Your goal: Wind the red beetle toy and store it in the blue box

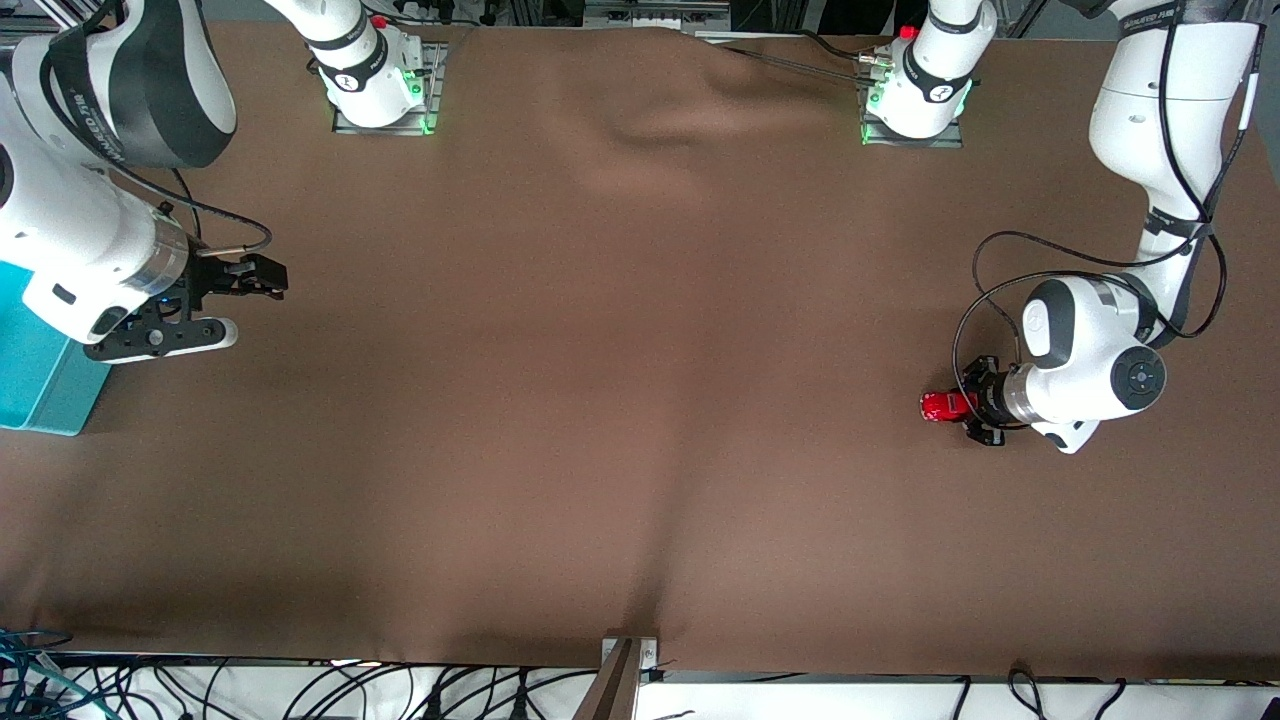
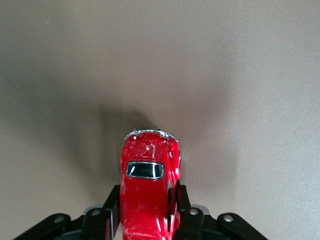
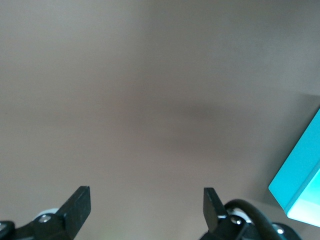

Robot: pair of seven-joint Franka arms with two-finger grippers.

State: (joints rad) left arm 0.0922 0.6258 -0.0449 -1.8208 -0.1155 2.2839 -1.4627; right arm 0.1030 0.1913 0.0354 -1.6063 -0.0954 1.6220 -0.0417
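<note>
On the brown cloth-covered table (image 1: 620, 400), the left gripper (image 2: 145, 220) clamps the tiny, light, slippery glossy red beetle toy (image 2: 148, 185) by its flanks, while the waiting right gripper (image 3: 146, 207) hangs wide open, empty, beside the turquoise-blue rectangular box (image 1: 40, 380).

Both arms are glossy white with dark grey joint bands and silver wrist rings. Black cables loop along the forearms. Each base glows green and carries a red button. The left pincer (image 1: 968, 406) and right pincer (image 1: 262, 277) are black with visible screws.
</note>
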